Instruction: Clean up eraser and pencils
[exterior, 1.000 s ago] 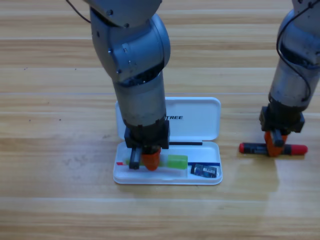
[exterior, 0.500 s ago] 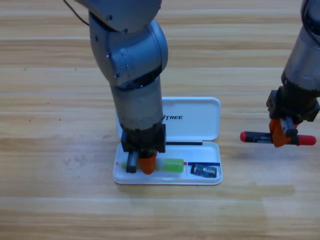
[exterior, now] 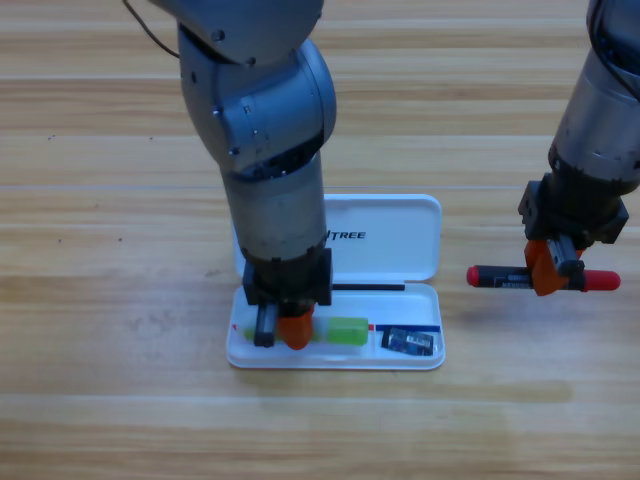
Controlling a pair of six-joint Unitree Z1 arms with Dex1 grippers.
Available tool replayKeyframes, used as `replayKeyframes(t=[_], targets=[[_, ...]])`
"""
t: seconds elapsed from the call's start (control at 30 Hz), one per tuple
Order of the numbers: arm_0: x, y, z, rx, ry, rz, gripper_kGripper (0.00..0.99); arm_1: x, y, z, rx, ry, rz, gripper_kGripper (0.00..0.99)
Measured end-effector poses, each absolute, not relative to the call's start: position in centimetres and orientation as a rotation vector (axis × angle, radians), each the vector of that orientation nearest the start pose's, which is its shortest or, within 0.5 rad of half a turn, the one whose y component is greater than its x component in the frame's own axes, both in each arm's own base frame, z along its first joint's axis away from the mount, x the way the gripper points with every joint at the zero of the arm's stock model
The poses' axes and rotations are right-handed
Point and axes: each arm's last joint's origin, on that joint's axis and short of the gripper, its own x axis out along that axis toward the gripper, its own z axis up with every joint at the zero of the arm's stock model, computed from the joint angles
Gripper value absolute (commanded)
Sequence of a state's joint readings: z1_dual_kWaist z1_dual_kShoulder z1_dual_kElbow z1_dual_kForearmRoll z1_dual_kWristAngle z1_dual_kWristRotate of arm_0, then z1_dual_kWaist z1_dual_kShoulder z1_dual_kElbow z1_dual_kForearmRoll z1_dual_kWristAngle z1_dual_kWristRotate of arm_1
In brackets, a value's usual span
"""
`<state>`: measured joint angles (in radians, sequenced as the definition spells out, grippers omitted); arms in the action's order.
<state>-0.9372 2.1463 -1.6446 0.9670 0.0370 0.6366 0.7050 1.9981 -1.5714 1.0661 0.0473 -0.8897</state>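
The white case [exterior: 436,352] lies open at the table's middle, its lid [exterior: 395,255] folded back. In its tray lies the light green pencil [exterior: 348,331], with my left gripper [exterior: 283,328] pointing straight down on its left part and hiding it there. The dark eraser [exterior: 410,342] rests in the tray's right end. To the right of the case my right gripper [exterior: 552,272] is shut on the middle of the black pencil with red ends [exterior: 500,277]. It holds that pencil level above the table, apart from the case.
The left arm's grey body [exterior: 265,110] stands tall over the case's left half and hides part of the lid. Bare wooden table [exterior: 120,330] surrounds the case.
The right gripper has lifted the black-and-red pencil off the table and carried it slightly left, toward the case. The left gripper barely moved and stayed over the green pencil.
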Motion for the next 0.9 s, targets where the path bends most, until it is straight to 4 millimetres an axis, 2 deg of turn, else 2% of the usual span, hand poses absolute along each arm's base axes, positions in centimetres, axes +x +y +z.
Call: replayKeyframes(t=[0.9], targets=[[25.10, -33.86, 22.37, 1.191, 1.105, -1.158, 0.000, 28.41, 25.05, 26.88, -1.180, 1.094, 1.246, 0.000]])
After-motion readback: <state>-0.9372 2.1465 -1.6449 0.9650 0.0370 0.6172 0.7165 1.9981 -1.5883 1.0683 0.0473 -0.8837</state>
